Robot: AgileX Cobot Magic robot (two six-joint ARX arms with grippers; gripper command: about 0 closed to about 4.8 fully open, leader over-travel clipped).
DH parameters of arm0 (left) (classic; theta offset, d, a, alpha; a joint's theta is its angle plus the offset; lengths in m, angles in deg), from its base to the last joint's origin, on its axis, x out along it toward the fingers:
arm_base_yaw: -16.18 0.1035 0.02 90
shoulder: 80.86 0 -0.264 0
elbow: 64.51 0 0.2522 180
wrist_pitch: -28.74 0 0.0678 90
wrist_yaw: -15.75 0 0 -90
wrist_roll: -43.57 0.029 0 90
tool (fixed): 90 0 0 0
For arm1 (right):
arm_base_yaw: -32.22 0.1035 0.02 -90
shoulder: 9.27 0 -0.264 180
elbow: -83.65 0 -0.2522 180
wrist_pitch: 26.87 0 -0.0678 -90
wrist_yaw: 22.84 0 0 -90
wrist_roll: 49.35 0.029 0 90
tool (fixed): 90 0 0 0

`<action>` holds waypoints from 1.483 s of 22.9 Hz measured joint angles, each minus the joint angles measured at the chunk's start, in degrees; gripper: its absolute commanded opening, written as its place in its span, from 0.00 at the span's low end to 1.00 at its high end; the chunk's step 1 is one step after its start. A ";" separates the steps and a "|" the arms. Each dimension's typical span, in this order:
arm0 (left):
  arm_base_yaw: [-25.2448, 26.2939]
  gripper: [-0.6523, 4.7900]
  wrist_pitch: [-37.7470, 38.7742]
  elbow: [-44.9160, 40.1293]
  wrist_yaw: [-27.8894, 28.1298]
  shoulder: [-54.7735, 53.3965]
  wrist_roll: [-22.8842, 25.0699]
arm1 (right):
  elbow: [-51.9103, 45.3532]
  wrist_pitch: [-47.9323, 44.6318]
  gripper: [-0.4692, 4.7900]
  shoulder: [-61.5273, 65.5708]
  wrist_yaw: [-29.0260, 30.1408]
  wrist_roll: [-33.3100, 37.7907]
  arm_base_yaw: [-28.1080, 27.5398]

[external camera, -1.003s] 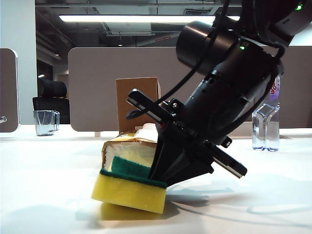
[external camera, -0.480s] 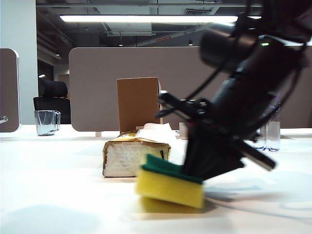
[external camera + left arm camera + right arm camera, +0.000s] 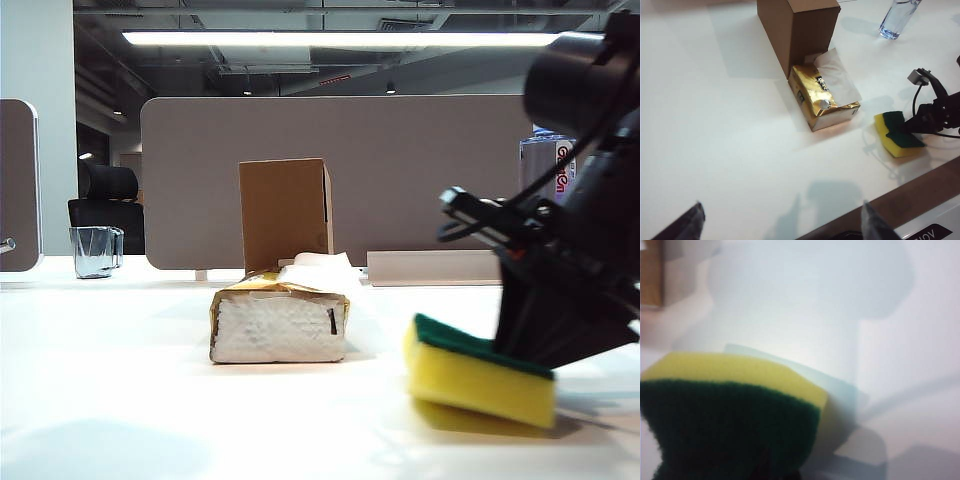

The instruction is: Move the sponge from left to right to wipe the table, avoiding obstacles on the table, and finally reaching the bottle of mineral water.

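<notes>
- The sponge (image 3: 480, 372), yellow foam with a dark green scouring layer on top, sits on the white worktop (image 3: 120, 400) to the right of the gold tissue pack (image 3: 280, 322) in the exterior view, clear of it, with bare worktop between them.
- The sponge is tilted: the end toward the tissue pack is lifted, the far end is low against the worktop.
- The right tool (image 3: 535, 345) is shut and pressed against the sponge from the green side, its black body leaning over the end away from the tissue pack; the right wrist view shows the sponge (image 3: 735, 410) close up, blurred, with the white worktop beyond.
- The tissue pack lies flat with white paper sticking up from its top; the upright brown cardboard box (image 3: 285, 213) stands just behind it, touching or nearly so as seen from the left wrist view.
- The mineral water bottle (image 3: 897, 17) stands beyond the cardboard box, well apart from the tissue pack, on the sponge's side of it.
- A clear glass cup (image 3: 96, 250) stands far off on the opposite side of the tissue pack.
- The left tool (image 3: 780, 222) hangs above the worktop near its front edge, well away from the tissue pack, fingers spread wide and holding nothing.
</notes>
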 measured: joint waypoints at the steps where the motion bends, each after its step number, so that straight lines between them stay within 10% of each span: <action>1: 0.00 0.86 0.00 0.00 0.00 0.00 0.00 | -0.17 1.38 0.07 -0.74 -0.09 -1.29 -1.53; 26: 0.00 0.86 -0.04 0.00 0.00 0.00 0.02 | -3.69 17.66 0.07 -12.61 -2.03 -17.38 -34.64; 34: 0.00 0.86 -0.02 0.00 -0.02 0.00 0.00 | -3.69 17.68 0.07 -12.63 -2.54 -17.46 -36.24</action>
